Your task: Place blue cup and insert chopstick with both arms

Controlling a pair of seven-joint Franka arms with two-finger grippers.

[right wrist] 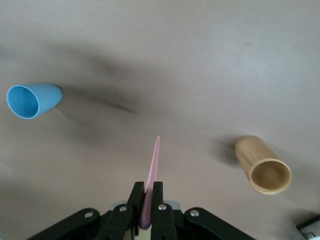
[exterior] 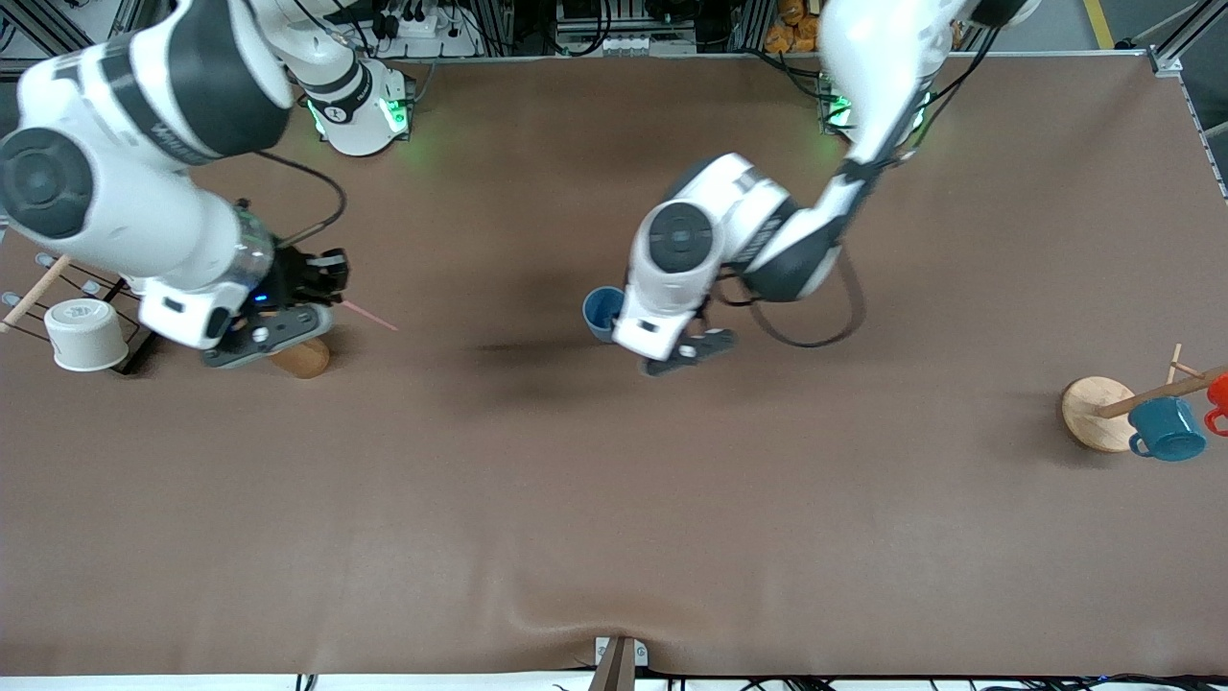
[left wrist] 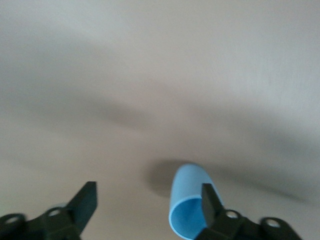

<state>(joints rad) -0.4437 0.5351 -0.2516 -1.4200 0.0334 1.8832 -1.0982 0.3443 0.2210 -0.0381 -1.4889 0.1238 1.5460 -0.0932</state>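
Below the left end effector's (left wrist: 150, 200) parted fingers stands the blue cup (left wrist: 187, 200) — right end effector (right wrist: 148, 200) clamps the chopstick (right wrist: 151, 175).

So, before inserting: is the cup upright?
Upright: the cup stands on the table, mouth up, free of the open left end effector.

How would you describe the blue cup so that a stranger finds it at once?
Look near the middle of the brown table, beside the left end effector. The blue cup stands there: small, light blue, without the handle of the darker teal mug.
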